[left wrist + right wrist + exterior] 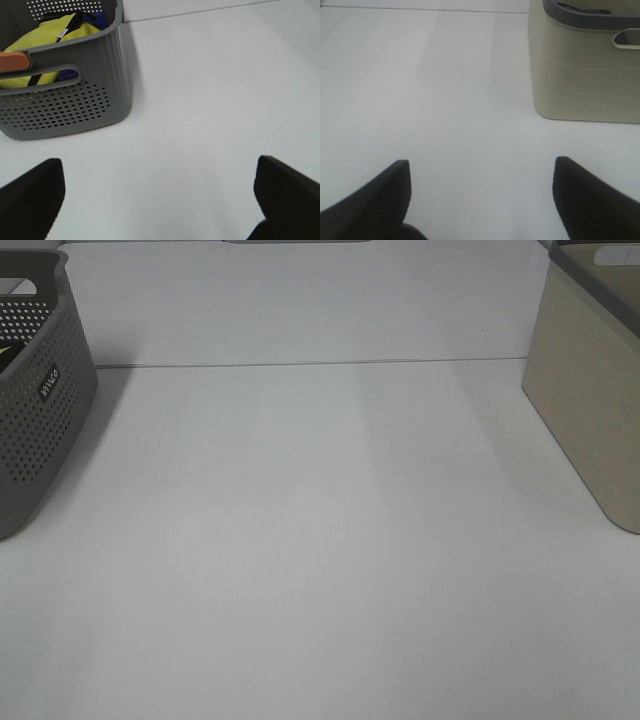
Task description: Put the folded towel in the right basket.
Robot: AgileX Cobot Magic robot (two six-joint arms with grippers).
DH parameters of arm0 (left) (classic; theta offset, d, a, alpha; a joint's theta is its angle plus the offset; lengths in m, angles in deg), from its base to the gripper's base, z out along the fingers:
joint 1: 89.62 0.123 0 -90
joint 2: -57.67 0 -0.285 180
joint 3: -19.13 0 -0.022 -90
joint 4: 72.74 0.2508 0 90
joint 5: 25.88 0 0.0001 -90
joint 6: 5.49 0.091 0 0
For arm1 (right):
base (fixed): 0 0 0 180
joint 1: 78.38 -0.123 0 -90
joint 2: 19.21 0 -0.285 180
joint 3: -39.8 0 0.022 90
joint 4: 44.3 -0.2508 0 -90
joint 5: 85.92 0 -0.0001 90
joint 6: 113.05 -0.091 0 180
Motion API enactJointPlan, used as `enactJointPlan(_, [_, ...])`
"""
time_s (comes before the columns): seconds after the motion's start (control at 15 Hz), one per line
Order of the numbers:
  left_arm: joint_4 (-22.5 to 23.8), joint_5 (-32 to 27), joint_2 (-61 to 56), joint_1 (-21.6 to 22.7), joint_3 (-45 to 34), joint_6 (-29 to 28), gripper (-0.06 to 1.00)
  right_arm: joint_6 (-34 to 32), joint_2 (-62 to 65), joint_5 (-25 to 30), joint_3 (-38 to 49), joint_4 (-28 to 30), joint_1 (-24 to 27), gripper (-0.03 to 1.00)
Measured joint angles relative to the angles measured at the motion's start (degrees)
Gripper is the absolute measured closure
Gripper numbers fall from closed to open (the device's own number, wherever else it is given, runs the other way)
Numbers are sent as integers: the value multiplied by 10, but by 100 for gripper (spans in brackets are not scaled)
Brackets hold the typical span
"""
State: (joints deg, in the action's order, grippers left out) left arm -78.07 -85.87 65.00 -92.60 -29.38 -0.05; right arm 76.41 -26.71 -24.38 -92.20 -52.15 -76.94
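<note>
The right basket (590,390) is beige with a grey rim and stands at the table's right edge; it also shows in the right wrist view (585,65). No towel lies on the open table. A yellow cloth (50,35) lies bunched inside the grey perforated left basket (75,100); I cannot tell if it is folded. My left gripper (160,170) is open and empty, high over the table just in front of the grey basket. My right gripper (482,162) is open and empty, short of the beige basket. Neither gripper shows in the exterior high view.
The grey basket (40,410) stands at the table's left edge. It also holds a blue-purple item (100,20), and an orange piece (15,61) sits at its handle. A seam (300,365) runs across the white table (320,540).
</note>
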Motion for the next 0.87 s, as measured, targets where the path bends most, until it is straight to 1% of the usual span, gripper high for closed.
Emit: enactJointPlan(0.87, [0, 0, 0, 0, 0, 0, -3, 0, 1, 0, 0, -11, 0, 22])
